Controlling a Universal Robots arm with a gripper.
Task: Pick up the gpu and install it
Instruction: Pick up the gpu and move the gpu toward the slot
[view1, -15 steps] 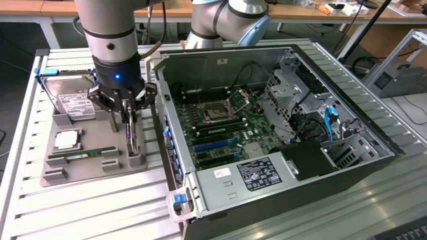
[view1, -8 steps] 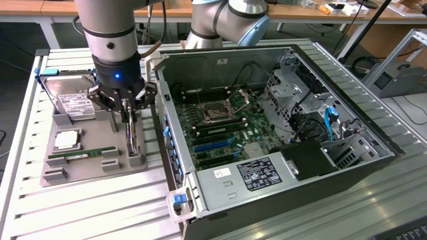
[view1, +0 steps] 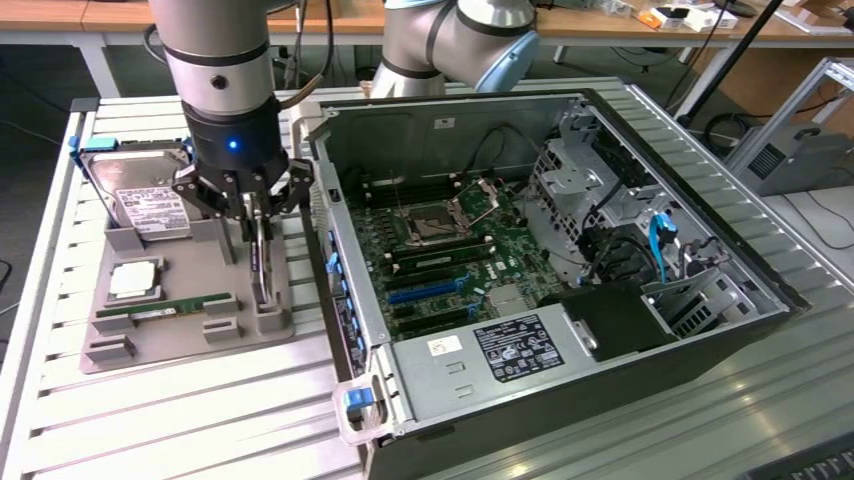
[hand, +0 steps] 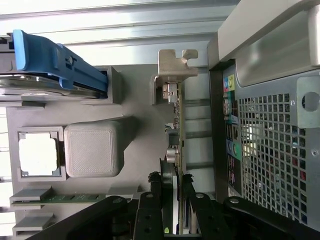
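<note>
Claw (view1: 254, 235) clamped on the gpu (view1: 267, 280) upright in the grey tray (view1: 187, 342), beside hard drive (view1: 147, 200) and memory stick (view1: 160, 306).

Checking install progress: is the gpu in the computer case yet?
Out: the gpu stands on edge in the grey tray beside the case, under the gripper.

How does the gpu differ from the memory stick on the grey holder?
The gpu stands tall on edge, with a silvery bracket at one end; the memory stick is a low, narrow green strip. The gpu stands beside the computer case; the memory stick lies farther from it. Both sit in the grey holder.
</note>
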